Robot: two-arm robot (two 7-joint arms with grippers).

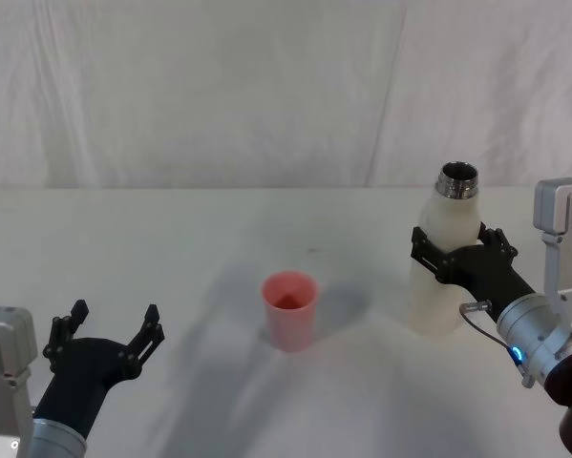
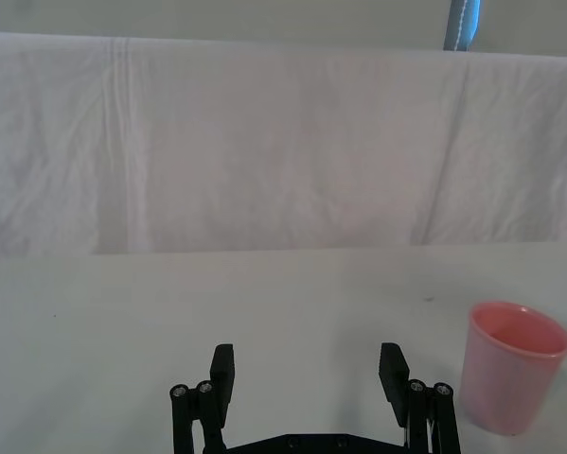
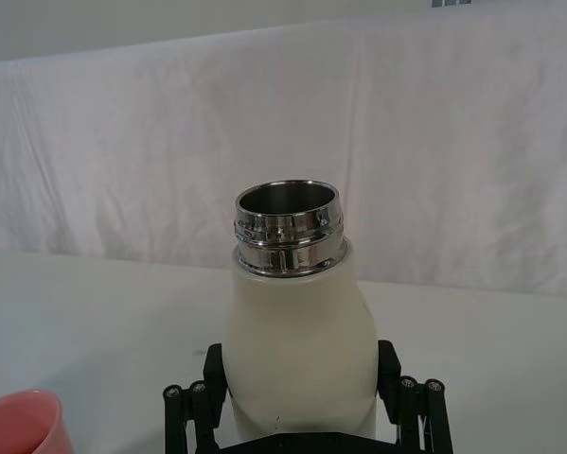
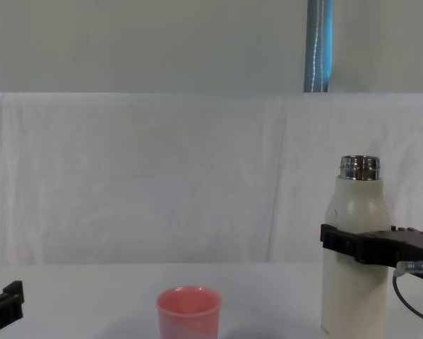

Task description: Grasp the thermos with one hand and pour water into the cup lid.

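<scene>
The right tool (image 1: 460,256) is pinching the upright thermos (image 1: 445,258) at mid-body on the table (image 1: 190,248); the cup lid (image 1: 289,310) stands to its left, so the pour must tip leftward. The left tool (image 1: 110,334), spread and idle, rests at the near left.

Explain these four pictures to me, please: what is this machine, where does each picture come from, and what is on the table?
This is a robot with two arms, each ending in a black two-fingered hand. One picture looks down from its head, one looks forward from its chest, and two come from cameras on its wrists.

On the white table stand a cream-white thermos, with its steel neck uncovered, and a small pink cup lid, both upright and apart.

The right hand has its fingers on both sides of the thermos body, below the shoulders. The left hand is open and holds nothing, beside the cup lid.
</scene>
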